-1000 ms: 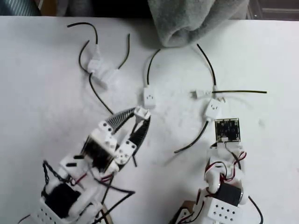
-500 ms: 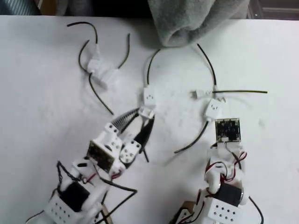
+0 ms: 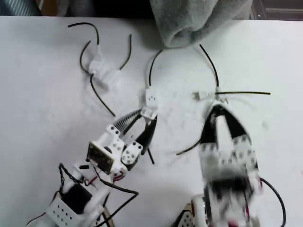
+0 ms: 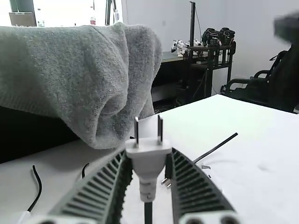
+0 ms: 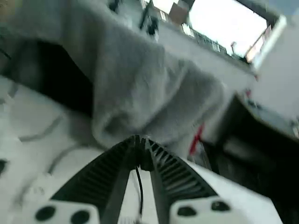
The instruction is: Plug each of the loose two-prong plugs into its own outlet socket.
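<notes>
Near table centre, held up well clear of an outlet socket [image 3: 151, 97], a white two-prong plug [image 3: 148, 113] sits pinched in the left gripper [image 3: 146, 117]. Plug & socket look almost touching only from above; the prongs aren't in at all. Left wrist view: plug [image 4: 146, 150] is clamped at its body by both ribbed fingers [image 4: 105, 186], w/ its two prongs clear & pointing straight out from the left gripper [image 4: 147, 155] twd a grey towel [image 4: 79, 79]. Left arm comes in from the near-left corner, stretched diagonally twd centre, wrist well above the white table [image 3: 42, 104]. A second loose plug [image 3: 200, 96] lies flat further right, untouched, its black cord [image 3: 246, 93] running off to the right. Just nearer than it is the right gripper [image 3: 217, 109], tips pressed together & fingers making a narrow arch; that arm points straight away from the near edge & is blurred. Right wrist view: right gripper [image 5: 139, 142] tips meet, w/ a thin dark line in the gap behind them; can't tell if anything's pinched. Far left, a plug-&-socket pair [image 3: 102, 73] lies joined, cords curling off. Grey towel [image 3: 199, 19] drapes over the far edge.
</notes>
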`<state>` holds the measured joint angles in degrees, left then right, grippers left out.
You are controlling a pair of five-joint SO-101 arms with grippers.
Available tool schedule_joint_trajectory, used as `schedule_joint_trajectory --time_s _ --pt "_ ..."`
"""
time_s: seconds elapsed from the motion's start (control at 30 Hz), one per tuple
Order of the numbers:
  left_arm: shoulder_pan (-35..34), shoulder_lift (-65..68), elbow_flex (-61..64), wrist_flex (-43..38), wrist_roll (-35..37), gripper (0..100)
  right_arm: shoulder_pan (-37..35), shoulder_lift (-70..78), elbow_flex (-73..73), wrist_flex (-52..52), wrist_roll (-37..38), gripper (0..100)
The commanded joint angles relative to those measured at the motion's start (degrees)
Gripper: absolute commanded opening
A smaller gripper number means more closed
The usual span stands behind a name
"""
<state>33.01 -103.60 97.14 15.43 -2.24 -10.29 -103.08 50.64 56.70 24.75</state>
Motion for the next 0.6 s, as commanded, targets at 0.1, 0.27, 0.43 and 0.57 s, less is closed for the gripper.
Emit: schedule_joint_trajectory --time_s 0.1,0.27,0.43,0.57 --pt "8.66 -0.75 -0.26 -0.97 0.53 2 -23.16 0.4 -6.15 -1.27 0.0 1.9" --pt "13.49 -0.75 -0.62 -1.05 0.09 2 -27.3 3.21 -4.04 -0.13 -0.09 1.9" --pt "13.67 -0.75 -0.26 -3.6 0.26 2 -27.56 4.09 -3.52 4.26 -5.89 1.9" --pt "13.76 -0.75 -0.26 -3.69 0.44 2 -27.56 4.53 -3.25 6.73 -5.27 1.9"
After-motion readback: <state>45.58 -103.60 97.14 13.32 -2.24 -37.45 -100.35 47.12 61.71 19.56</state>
